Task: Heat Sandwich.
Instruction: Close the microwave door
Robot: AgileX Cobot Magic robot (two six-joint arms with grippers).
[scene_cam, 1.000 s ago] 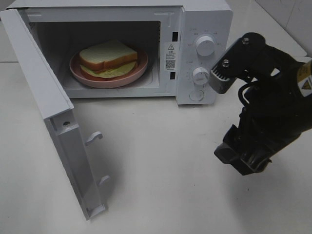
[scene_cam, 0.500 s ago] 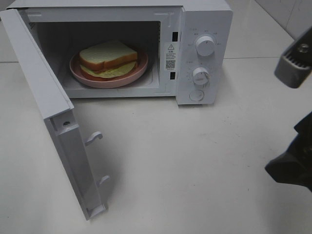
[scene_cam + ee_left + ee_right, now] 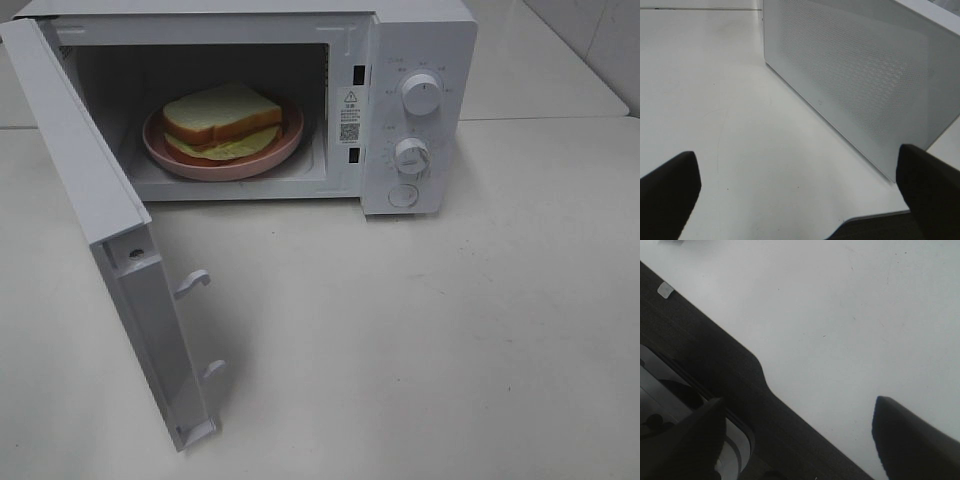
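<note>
Bright, even light; soft shadow right of the microwave door; wrist views' dark foreground blurred

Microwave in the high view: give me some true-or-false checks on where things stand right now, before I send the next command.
1. The microwave door stands open. True.
2. The sandwich lies on the pink plate inside the microwave. True.
3. The sandwich sits on the table in front of the microwave. False: it is inside, on the plate.
4. The left gripper is shut on the microwave door. False: its jaws stand open with nothing between them.
5. The right gripper shows in the high view. False: no arm appears there; its own wrist view shows it open over the table.
</note>
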